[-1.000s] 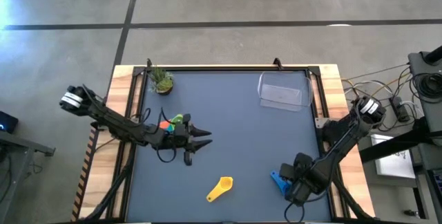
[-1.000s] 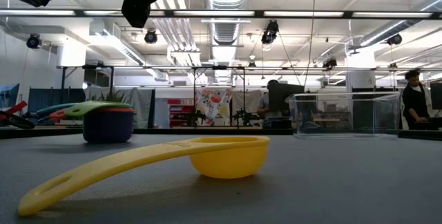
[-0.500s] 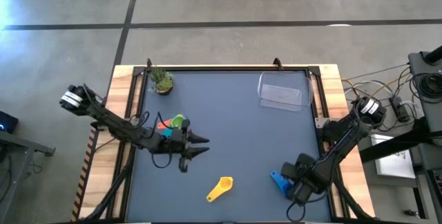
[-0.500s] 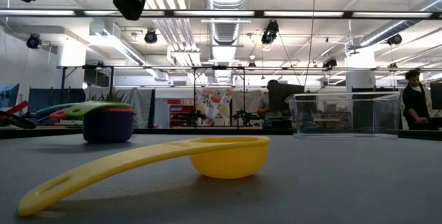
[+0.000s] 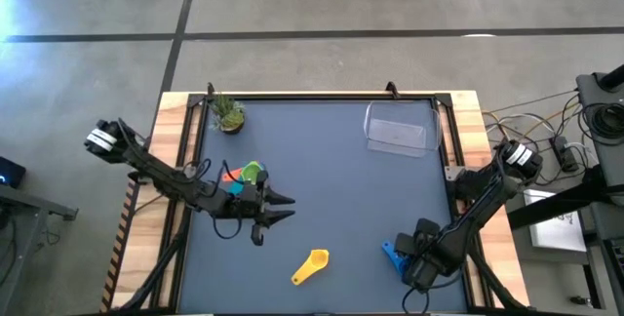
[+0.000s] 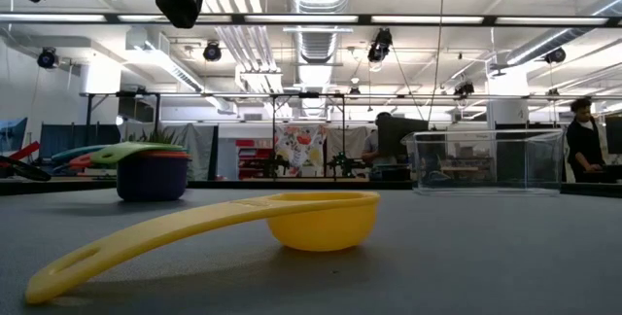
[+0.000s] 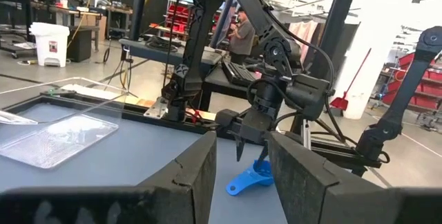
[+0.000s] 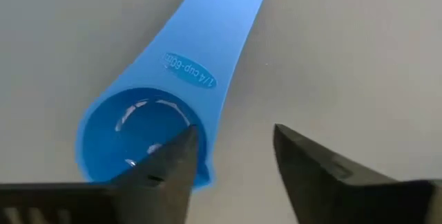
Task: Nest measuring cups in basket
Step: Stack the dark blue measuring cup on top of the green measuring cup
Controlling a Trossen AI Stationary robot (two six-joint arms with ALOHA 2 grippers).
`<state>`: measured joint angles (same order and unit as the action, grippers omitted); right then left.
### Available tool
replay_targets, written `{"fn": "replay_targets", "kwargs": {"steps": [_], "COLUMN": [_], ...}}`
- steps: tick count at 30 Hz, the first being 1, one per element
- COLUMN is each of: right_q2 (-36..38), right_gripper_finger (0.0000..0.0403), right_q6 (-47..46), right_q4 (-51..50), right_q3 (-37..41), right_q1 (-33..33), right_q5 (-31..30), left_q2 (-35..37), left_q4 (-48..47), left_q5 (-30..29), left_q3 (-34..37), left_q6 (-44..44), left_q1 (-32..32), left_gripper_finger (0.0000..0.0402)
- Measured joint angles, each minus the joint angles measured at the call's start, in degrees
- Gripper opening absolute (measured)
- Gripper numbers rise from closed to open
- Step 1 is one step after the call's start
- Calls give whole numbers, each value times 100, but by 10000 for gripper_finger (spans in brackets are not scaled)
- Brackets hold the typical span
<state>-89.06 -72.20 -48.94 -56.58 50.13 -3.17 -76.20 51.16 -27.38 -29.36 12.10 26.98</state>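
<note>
Flanking the yellow cup [image 5: 311,266]: stacked cups [image 5: 242,175], blue cup [image 5: 393,255], far basket [image 5: 397,130].

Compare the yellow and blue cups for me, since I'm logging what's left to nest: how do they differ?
The yellow cup lies free in the open; the blue cup sits under the right end effector. In the high view the yellow cup looks longer than the blue cup. Both rest upright on the table, outside the basket.
</note>
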Motion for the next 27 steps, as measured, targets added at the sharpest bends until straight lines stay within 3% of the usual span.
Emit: {"fn": "replay_targets", "kwargs": {"steps": [10, 17, 27], "right_q2": [62, 83, 87], "right_gripper_finger": [22, 9, 8], "right_q6": [116, 129, 1098], "right_q4": [-14, -21, -8], "right_q3": [2, -57, -1002], "right_q1": [-3, -21, -155], "right_q5": [2, -75, -1162], "left_q2": [-30, -31, -31], "left_q4": [-20, -44, -62], "left_q5": [-2, -2, -7], "left_q3": [1, 2, 2], "left_q6": [20, 26, 59], "left_q1": [0, 0, 0], "left_gripper_finger": [116, 116, 116]}}
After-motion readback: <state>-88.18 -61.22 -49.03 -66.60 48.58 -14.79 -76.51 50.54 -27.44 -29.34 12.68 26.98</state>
